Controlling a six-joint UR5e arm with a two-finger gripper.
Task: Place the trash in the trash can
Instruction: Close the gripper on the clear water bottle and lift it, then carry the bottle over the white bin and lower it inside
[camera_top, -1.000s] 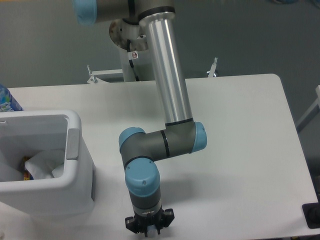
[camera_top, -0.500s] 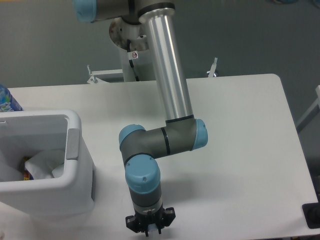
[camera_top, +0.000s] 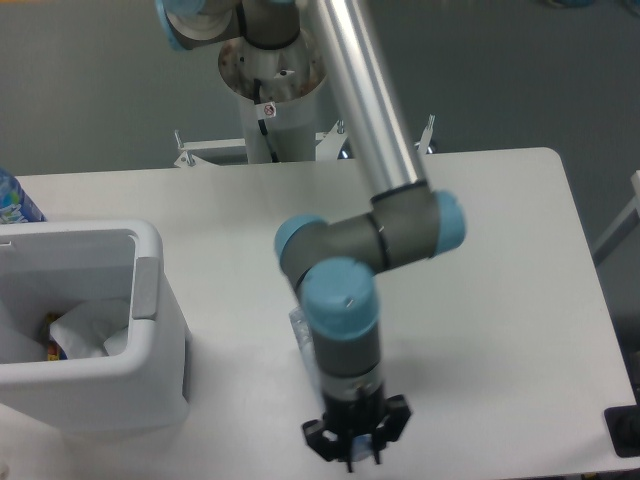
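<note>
End effector (camera_top: 356, 458): at the bottom of the view, pointing down near the bench's front edge; black, with its fingertips largely hidden under the wrist, so I cannot tell whether it is wide, narrow or holding anything.

Arm (camera_top: 340, 345): grey wrist with blue caps rising above the end effector, joined to a silver tube that slants up and back to the base behind the bench.

Trash (camera_top: 300, 330): a small clear, bluish patch shows just left of the wrist, above the end effector, lying on the bench; most of it is hidden by the arm, so which item it is I cannot say.

Trash can (camera_top: 150, 250): white bin well to the left of the end effector and a little further back, open top, thick rim, grey tab (camera_top: 146, 288) on the side facing the arm; white crumpled material (camera_top: 85, 330) lies inside.

Bench (camera_top: 500, 300): white top; bare surface to the right of the end effector out to the rounded right edge, and between the end effector and the bin.

Far left edge: a blue printed object (camera_top: 15, 200) behind the bin, cut by the frame.
</note>
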